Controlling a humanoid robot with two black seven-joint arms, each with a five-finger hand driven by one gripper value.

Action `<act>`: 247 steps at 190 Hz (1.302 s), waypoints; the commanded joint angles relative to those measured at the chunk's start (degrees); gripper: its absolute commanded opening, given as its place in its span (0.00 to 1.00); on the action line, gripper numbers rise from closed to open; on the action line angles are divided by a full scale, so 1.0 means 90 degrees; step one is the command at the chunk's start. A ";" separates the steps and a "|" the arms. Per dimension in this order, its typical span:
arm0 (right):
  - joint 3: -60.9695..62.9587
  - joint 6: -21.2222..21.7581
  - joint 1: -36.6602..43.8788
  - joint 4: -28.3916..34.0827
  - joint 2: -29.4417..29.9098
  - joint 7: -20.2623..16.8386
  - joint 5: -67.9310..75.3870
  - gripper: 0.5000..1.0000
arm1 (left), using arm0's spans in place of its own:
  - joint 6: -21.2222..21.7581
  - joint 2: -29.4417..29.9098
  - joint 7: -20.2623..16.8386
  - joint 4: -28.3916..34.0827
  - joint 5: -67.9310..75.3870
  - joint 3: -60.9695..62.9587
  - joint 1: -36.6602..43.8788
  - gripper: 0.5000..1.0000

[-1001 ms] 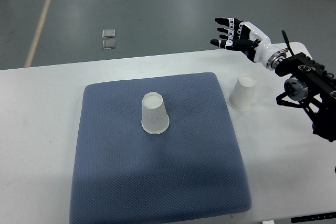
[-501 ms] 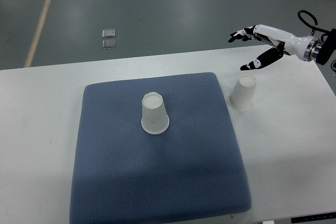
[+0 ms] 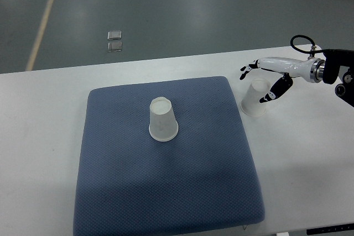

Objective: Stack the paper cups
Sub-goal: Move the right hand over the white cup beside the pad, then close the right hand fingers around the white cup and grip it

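The white table [image 3: 44, 136] fills most of my view, its near and side edges cut off by the frame, with grey floor [image 3: 166, 9] beyond its far edge. On the table lies a big blue pad [image 3: 166, 192], roughly square, its near corners almost at the bottom of the picture.

My right arm [image 3: 332, 73] comes in from the right edge, and only the forearm and wrist show; the rest is out of frame, with a black cable looping above the wrist. My right hand [image 3: 271, 78] is spread around the top of one paper cup, fingers open and holding nothing that I can be sure of. The fingertips [image 3: 244, 71] reach past the cup's far side, while the dark thumb [image 3: 271, 95] hangs down along its right side. Whether the thumb actually touches the cup wall I cannot tell; it is very close.

That cup [image 3: 253, 100] stands upside down on the bare table just beside the pad's right edge, near the far corner, and my hand hides part of its upper end.

The other cup [image 3: 163, 120] also stands upside down, on the pad a little beyond its middle, well apart from my hand.

Two small pale squares [image 3: 115, 41] lie on the floor; I cannot make out what they are.
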 commanded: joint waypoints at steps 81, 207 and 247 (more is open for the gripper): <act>-0.0750 -0.0703 0.0297 -0.0340 0.0244 0.0000 -0.0622 0.84 | 0.0000 0.0000 0.0000 0.0003 0.0000 0.0002 0.0000 1.00; -0.1424 -0.1074 0.0620 -0.0809 0.0400 0.0068 -0.0622 0.77 | 0.0000 0.0000 0.0000 0.0003 0.0000 0.0002 0.0000 1.00; -0.1443 -0.1074 0.0620 -0.0838 0.0400 0.0078 -0.0632 0.69 | 0.0010 0.0000 0.0000 0.0003 0.0000 -0.0008 0.0000 1.00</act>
